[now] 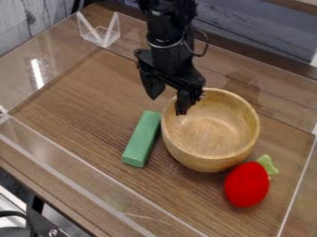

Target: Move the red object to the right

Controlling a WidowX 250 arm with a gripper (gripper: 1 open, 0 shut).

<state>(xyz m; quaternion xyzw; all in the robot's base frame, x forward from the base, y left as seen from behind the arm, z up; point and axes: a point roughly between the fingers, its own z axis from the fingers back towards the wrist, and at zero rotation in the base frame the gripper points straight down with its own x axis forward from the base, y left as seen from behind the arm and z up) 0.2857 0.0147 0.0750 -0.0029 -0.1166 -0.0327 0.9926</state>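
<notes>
The red object [247, 183] is a small glossy strawberry-like toy with a bit of green at its top. It lies on the wooden table at the lower right, just beside the wooden bowl [213, 130]. My gripper [170, 96] hangs over the bowl's left rim, pointing down. Its two black fingers stand apart with nothing between them. It is well up and left of the red object and does not touch it.
A green rectangular block [143, 138] lies left of the bowl. Clear plastic walls [50, 148] edge the table on the left, front and right. A clear triangular stand [96, 31] sits at the back left.
</notes>
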